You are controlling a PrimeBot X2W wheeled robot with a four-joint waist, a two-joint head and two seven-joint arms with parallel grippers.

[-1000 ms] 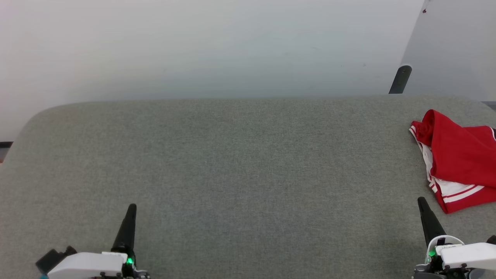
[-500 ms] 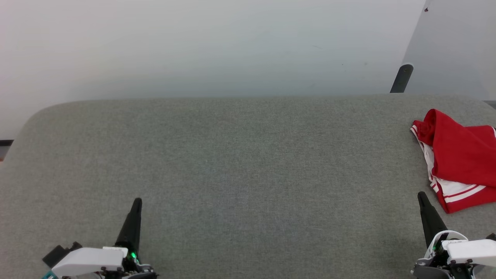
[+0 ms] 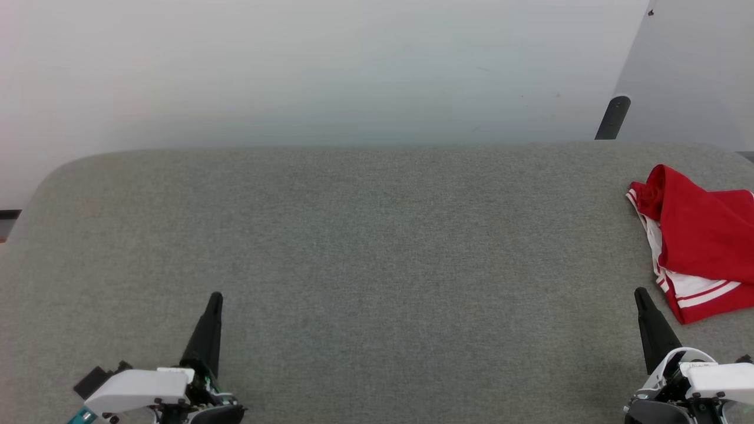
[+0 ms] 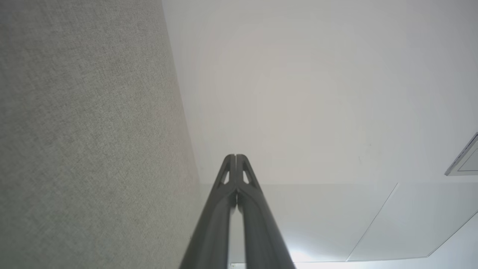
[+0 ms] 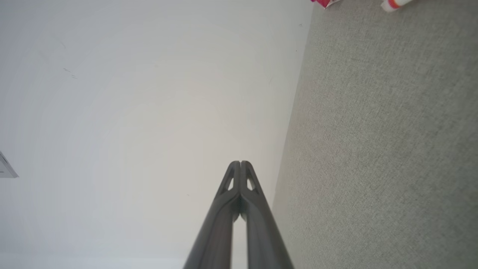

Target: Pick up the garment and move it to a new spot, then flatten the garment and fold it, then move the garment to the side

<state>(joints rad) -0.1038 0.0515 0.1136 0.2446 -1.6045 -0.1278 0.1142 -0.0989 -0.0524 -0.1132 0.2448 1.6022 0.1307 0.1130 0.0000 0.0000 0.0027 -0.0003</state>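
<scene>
- Pointing toward 12 o'clock over the grey surface (image 3: 377, 235): left gripper (image 3: 215, 299), fingers pressed together, empty.
- Right gripper (image 3: 639, 293) likewise clenched, empty; garment (image 3: 704, 235) bunched at its 1 o'clock.

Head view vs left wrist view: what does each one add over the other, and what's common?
Head view adds the garment, crumpled at far right, and the shut right gripper. Left wrist view adds a framed panel at its right edge. Shared: the shut left gripper, the grey fabric table, the white wall.
</scene>
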